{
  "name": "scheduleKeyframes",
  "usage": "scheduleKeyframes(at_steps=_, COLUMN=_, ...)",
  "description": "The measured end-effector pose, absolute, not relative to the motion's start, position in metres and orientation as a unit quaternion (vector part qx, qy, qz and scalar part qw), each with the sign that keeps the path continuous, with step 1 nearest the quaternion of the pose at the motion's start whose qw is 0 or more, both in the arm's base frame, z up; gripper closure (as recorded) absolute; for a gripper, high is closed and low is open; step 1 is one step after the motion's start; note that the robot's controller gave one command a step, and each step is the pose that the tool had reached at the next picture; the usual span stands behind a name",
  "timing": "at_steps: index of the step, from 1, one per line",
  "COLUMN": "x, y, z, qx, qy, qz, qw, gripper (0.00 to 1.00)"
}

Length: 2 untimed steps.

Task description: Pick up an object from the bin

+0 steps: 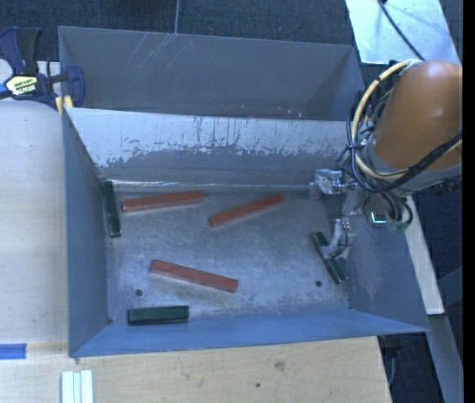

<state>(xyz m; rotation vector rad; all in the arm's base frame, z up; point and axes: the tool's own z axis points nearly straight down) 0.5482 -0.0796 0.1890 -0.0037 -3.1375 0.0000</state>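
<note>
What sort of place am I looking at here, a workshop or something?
Probably a robotics test bench: a robot arm hangs its claw in a grey metal bin holding only plain reddish sticks and dark green blocks, which look like practice pieces.

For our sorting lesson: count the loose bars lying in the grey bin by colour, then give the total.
Reddish-brown bars: 3
Dark green bars: 3
Total: 6

Rounded orange cover (pixel 418 112) — looped with black and yellow cables (pixel 362 128), silver wrist bracket (pixel 330 181), slim end effector (pixel 336 248)
</note>
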Motion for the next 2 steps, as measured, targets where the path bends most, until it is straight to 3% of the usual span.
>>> scheduleKeyframes(at_steps=1, x=0.618, y=-0.001, z=0.066, qx=0.021, qy=-1.000, qz=-0.001, qw=-0.001, gripper=0.00)
scheduleKeyframes(at_steps=2, x=0.609, y=0.023, z=0.102, qx=0.074, qy=-0.997, qz=0.000, qw=-0.004, gripper=0.00)
